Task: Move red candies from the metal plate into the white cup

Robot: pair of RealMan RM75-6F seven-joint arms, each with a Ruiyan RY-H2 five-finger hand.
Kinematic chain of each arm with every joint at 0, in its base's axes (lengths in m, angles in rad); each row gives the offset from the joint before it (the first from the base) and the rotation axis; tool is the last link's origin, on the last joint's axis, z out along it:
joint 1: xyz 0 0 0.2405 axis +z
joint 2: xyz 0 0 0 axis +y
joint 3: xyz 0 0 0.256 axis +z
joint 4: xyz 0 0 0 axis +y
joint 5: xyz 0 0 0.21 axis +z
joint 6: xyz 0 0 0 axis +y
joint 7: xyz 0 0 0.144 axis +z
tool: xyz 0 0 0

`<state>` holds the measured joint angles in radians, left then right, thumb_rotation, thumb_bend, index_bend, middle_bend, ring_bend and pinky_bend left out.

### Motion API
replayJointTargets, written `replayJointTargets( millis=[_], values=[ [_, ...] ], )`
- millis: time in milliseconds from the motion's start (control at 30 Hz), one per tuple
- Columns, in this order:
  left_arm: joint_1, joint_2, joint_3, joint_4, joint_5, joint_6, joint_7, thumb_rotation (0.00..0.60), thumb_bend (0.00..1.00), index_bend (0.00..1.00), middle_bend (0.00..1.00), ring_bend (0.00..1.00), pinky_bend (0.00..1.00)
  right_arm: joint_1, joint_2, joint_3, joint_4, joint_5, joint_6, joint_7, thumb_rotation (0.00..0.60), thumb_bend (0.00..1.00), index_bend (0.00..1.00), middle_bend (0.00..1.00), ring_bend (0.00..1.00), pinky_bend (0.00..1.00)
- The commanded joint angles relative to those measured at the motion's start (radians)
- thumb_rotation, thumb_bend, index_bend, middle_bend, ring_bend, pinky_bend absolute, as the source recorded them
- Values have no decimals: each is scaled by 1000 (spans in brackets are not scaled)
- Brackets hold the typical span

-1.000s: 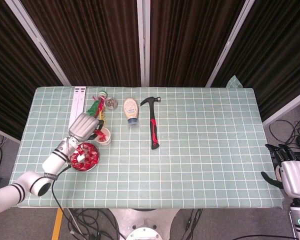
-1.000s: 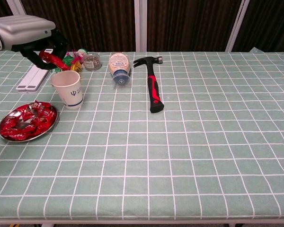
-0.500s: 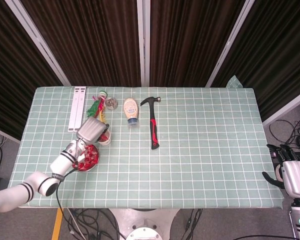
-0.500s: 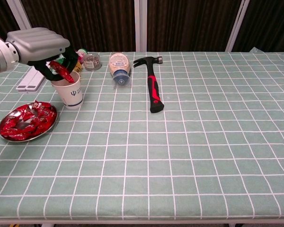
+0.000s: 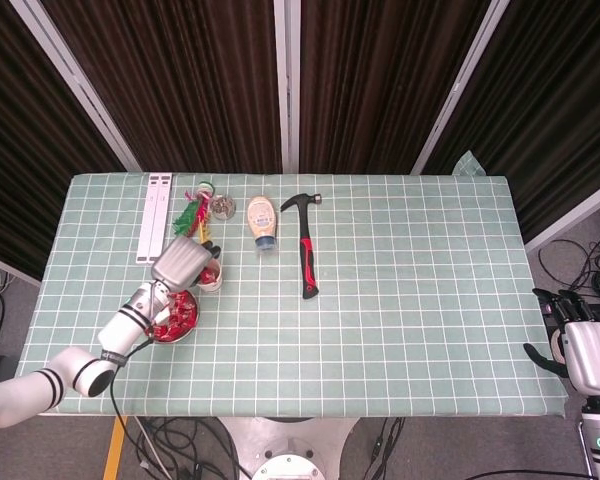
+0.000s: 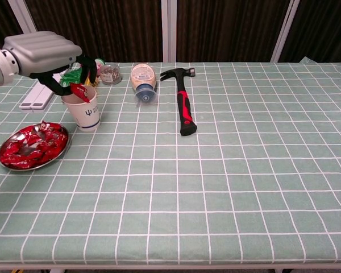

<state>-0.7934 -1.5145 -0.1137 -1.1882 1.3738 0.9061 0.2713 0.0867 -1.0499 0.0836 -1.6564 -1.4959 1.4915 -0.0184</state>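
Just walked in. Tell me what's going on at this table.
The left robot hand is over the white cup, with a red candy at the cup's mouth, right under its fingers. More red candies sit on the metal plate beside the cup. The right robot hand hangs off the table's right edge, holding nothing. A hammer and a squeeze bottle lie untouched further along.

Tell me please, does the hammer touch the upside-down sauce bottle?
Apart. The chest view shows bare tablecloth between the hammer and the sauce bottle.
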Motion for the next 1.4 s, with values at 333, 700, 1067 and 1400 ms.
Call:
replayJointTargets(
  millis=[333,700,1067,1400],
  values=[
    [12,-6,-26,23,-96,-4,76,600,423,410,496,906,1000,1,0,0,3,-3,-1,6,600,89,196,296,182,448],
    [113,98,-48,-119,-181,109,72,600,373,364,454,900,1000,2,3,1,4,-10,1,11,600,89,196,296,182,451],
    [282,193,104,-252,-13,247,-79,600,245,468,512,903,1000,7,1,-2,1,-20,-2,9,600,89,196,296,182,454],
    [263,125,172,-178,134,190,-190,600,255,489,523,903,1000,1,6,-4,-15,-23,8,-8,600,89,196,296,187,462]
  ],
)
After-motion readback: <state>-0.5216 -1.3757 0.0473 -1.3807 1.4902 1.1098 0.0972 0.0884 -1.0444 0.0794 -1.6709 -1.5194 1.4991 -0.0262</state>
